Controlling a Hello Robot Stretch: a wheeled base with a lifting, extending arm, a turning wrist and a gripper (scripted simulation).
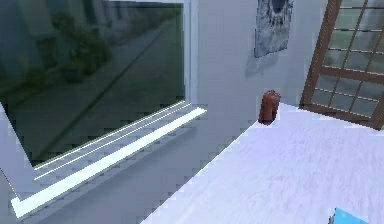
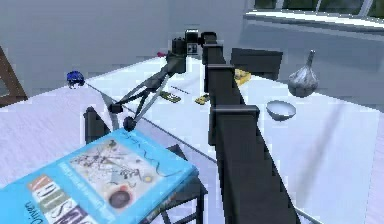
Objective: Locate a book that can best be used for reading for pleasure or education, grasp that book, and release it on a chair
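Black jaws near book [image 2: 95, 180], hold unclear

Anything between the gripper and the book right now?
Nothing visible does. The gripper points toward the far corner of the book with only pale surface between; a dark chair back stands left of that line.

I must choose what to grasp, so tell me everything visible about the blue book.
The book is a broad, thin, closed volume with a light blue cover carrying a colourful drawing and large print along one edge. It lies flat, face up, turned askew, in the arm side view's lower left, off the white table beyond its edge, with a dark chair frame beside it.
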